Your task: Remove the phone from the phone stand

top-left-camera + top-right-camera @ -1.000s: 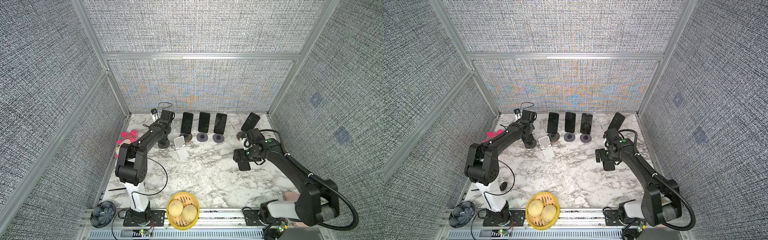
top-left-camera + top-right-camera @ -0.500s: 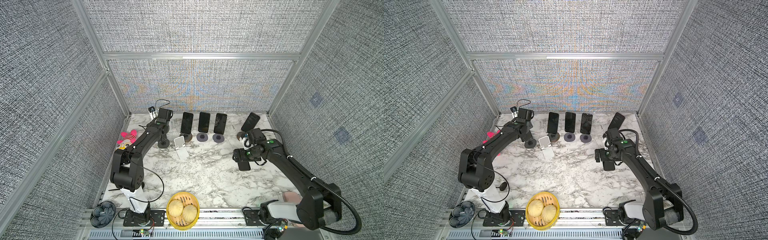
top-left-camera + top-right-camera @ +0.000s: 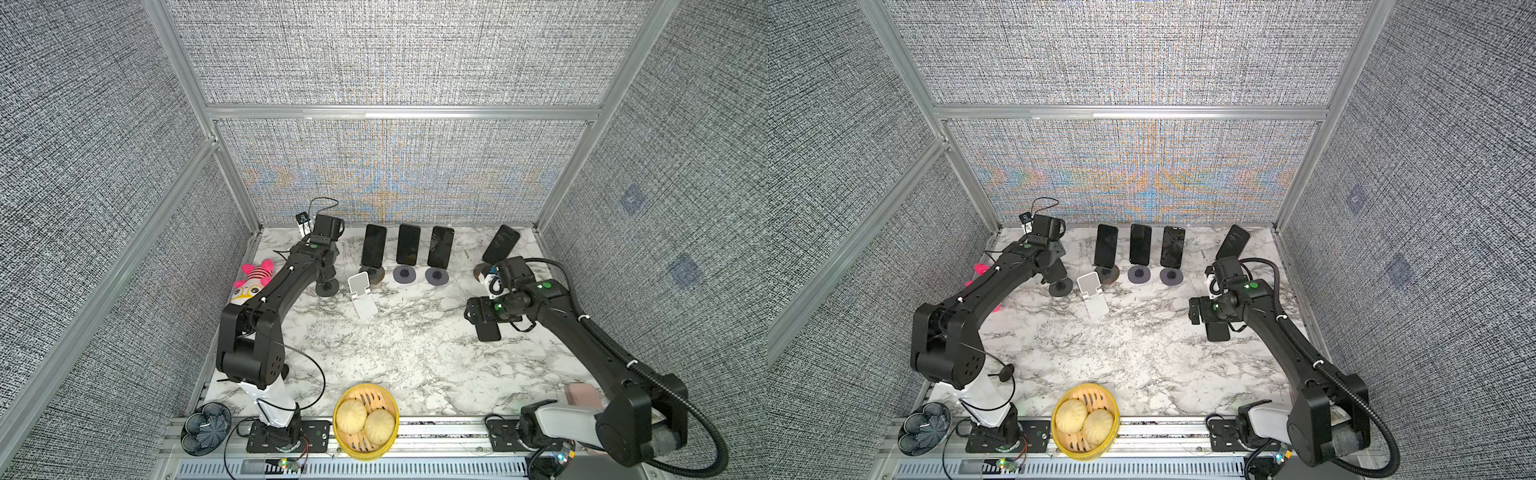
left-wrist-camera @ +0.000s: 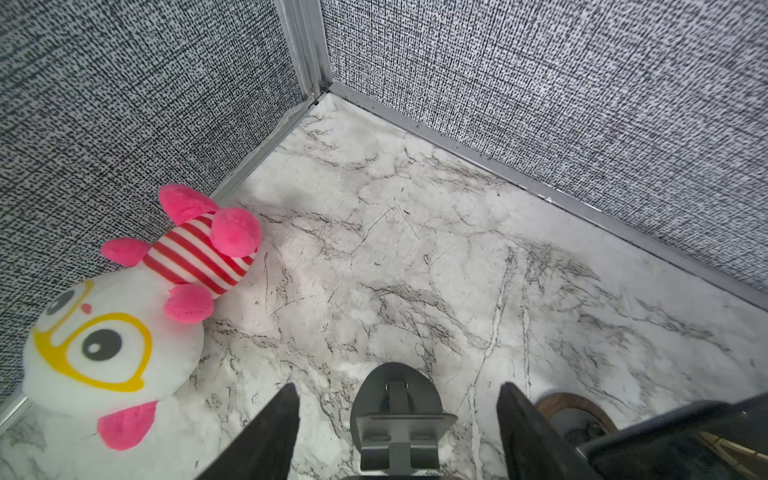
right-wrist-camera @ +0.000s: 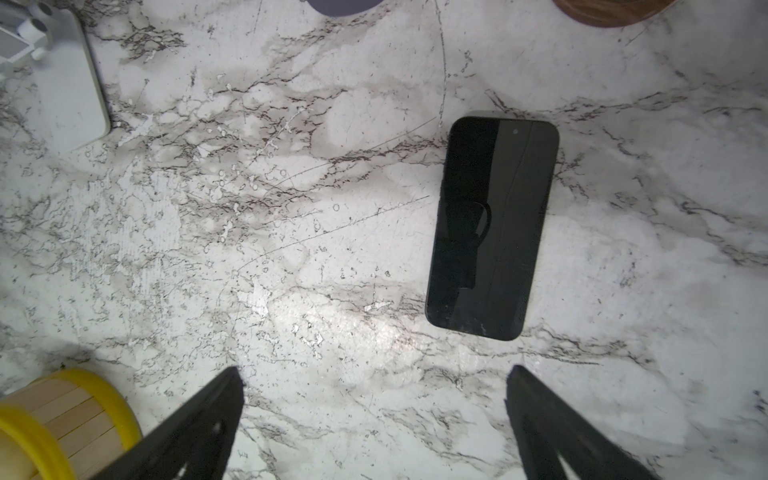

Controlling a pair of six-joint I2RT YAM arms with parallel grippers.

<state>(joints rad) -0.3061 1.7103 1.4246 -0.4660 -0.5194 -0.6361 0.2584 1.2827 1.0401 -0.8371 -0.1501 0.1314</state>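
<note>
Four dark phones lean on stands along the back wall; the leftmost phone (image 3: 372, 251) rests on a brown round stand (image 3: 376, 276), and another phone (image 3: 500, 244) stands at the far right. A fifth phone (image 5: 492, 226) lies flat on the marble (image 3: 488, 331). My right gripper (image 5: 374, 415) hovers open beside it, empty. My left gripper (image 4: 399, 386) holds a dark phone by its sides, lifted off an empty dark grey stand (image 4: 397, 424); both top views show it above that stand (image 3: 327, 287). A white stand (image 3: 361, 295) is empty too.
A pink-and-white plush toy (image 4: 124, 324) lies against the left wall (image 3: 253, 282). A yellow bamboo steamer (image 3: 338, 409) with two buns sits at the front edge. The enclosure's back wall stands just behind the phones.
The left arm's elbow has swung left while its gripper stayed over the dark stand, its jaws a little narrower. The right arm has hardly moved.
</note>
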